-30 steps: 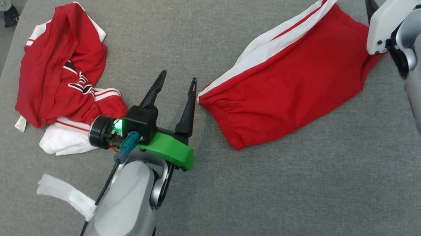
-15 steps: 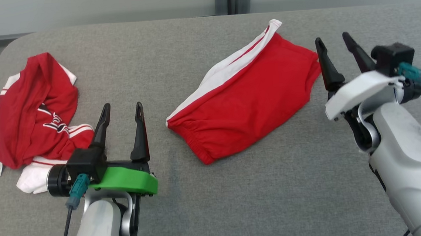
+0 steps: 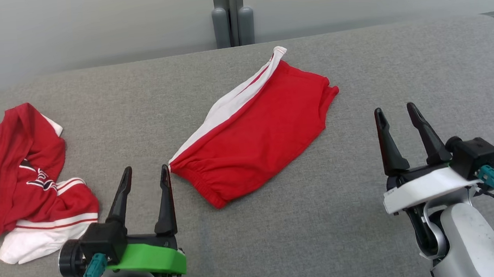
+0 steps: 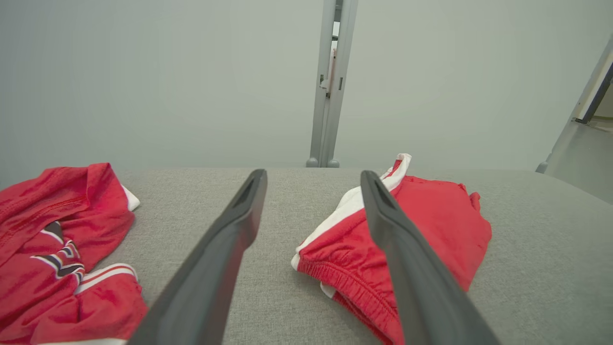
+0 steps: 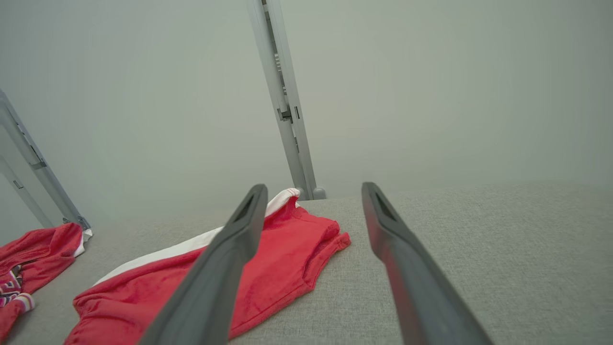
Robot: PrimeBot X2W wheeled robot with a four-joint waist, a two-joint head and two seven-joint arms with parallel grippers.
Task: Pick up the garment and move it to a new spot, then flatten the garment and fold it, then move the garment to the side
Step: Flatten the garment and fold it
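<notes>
**Claws both empty, red shorts lying between them**

Far left on the grey surface (image 3: 323, 237) I see a crumpled red-and-white jersey (image 3: 23, 171), bunched in a heap near the edge. Just right of it sits my left claw (image 3: 145, 168), its fingers spread wide and gripping nothing. Its right fingertip is close beside the elastic waistband corner of the shorts; I cannot tell whether they touch.

The red shorts (image 3: 255, 138) lie flat mid-surface, set on a diagonal. The waistband is nearest me and the white side stripe runs along the left edge up to the far corner.

Further right, apart from the shorts, my right claw (image 3: 394, 108) is over bare fabric, fingers spread wide and holding nothing.
</notes>
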